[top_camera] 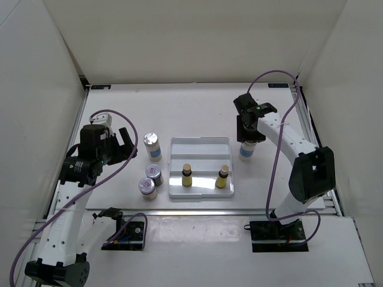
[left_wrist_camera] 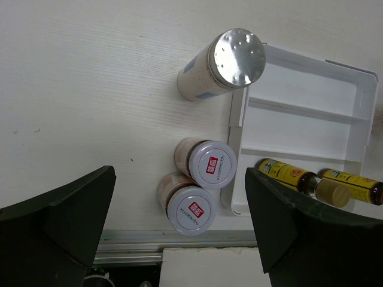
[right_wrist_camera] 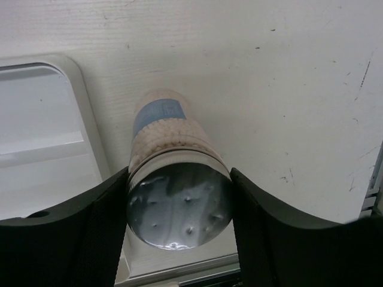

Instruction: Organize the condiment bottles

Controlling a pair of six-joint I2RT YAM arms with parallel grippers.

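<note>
A shaker jar with a silver lid [top_camera: 152, 145] stands left of the white tray [top_camera: 199, 142]. Two jars with red-marked white lids [top_camera: 154, 174] [top_camera: 147, 188] stand together at the tray's near left corner. Two yellow tan-capped bottles [top_camera: 187, 174] [top_camera: 222, 177] stand in the tray's near row. My left gripper [top_camera: 127, 143] is open and empty, held above the table left of these jars [left_wrist_camera: 211, 164]. My right gripper [top_camera: 248, 134] is shut on another silver-lidded shaker jar [right_wrist_camera: 158, 119]. That jar stands upright just right of the tray, with the fingers [right_wrist_camera: 96, 227] against its lid.
The tray's two far rows [left_wrist_camera: 305, 119] hold nothing. White walls enclose the table on the left, back and right. A metal rail [left_wrist_camera: 179, 239] runs along the near table edge, close to the two red-marked jars.
</note>
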